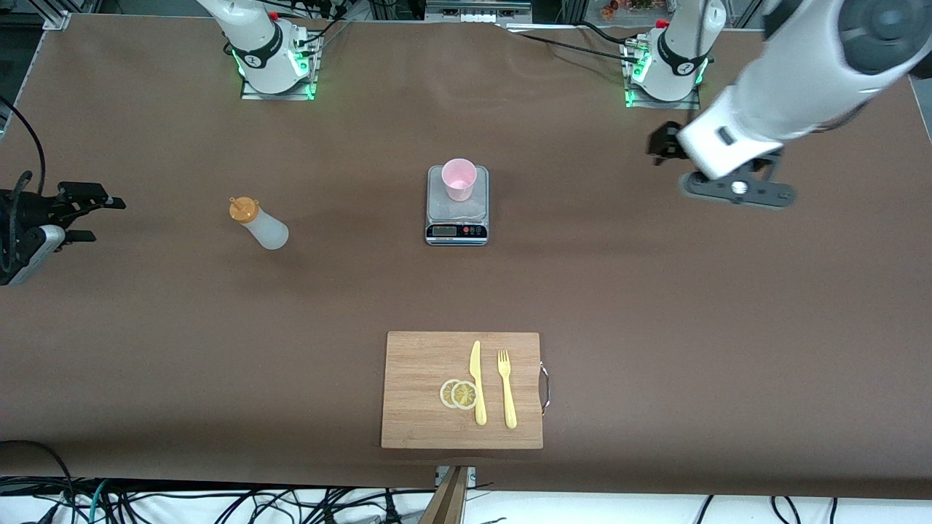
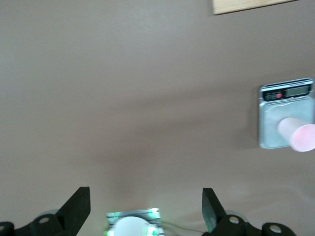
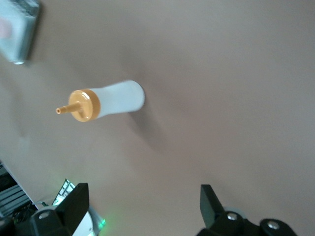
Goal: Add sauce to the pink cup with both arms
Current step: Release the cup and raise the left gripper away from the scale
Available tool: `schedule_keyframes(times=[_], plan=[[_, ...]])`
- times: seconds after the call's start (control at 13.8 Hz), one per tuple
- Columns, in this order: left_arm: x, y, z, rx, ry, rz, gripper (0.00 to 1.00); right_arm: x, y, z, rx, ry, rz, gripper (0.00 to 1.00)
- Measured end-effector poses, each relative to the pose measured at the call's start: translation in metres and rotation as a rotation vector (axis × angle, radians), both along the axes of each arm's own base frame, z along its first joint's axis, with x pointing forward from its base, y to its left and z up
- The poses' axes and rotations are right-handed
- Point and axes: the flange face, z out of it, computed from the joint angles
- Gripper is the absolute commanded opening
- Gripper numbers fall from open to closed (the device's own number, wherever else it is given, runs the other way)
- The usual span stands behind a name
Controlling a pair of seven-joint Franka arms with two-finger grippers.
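On the scale [image 1: 456, 211] stands the pink cup [image 1: 459, 178]; both grippers [image 2: 146, 206] [image 3: 140, 204] hover with fingers spread

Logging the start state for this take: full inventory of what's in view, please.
sauce bottle: 1, whitish with orange cap, upright on table toward the right arm's end
pink cup: 1, pale pink, upright on the scale
scale: 1, silver, mid-table
cutting board: 1, wood, nearer the front camera than the scale
knife: 1, yellow, on board
fork: 1, yellow, beside knife
lemon slices: 2, yellow, overlapping, on board
left gripper: 1, black, fingers open, over bare table
right gripper: 1, black, fingers open, over table near bottle
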Motion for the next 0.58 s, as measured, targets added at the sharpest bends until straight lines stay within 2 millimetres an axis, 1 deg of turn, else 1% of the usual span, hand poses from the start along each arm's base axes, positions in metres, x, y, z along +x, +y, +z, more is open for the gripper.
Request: schedule_keyframes(times=[0.15,0.22,0.29,0.36,0.44,0.58], plan=[[0.006,0.056,0.002,-0.008,-0.082,0.02,1.0,-0.001,-0.016,-0.036,0.155,-0.04,0.074,1.0],[0.006,0.078,0.0,-0.008,-0.112,0.044,1.0,-0.001,-0.018,-0.052,0.227,-0.064,0.104,1.0],[0.003,0.094,-0.002,-0.007,-0.125,0.062,1.0,-0.001,-0.016,-0.067,0.301,-0.092,0.132,1.0],[0.0,0.101,-0.004,-0.006,-0.13,0.071,1.0,-0.001,-0.013,-0.08,0.37,-0.12,0.156,1.0],[-0.003,0.102,-0.006,-0.005,-0.127,0.072,1.0,-0.002,-0.009,-0.09,0.422,-0.143,0.174,1.0],[-0.009,0.1,-0.01,-0.003,-0.117,0.068,1.0,-0.005,-0.002,-0.1,0.509,-0.202,0.221,1.0]])
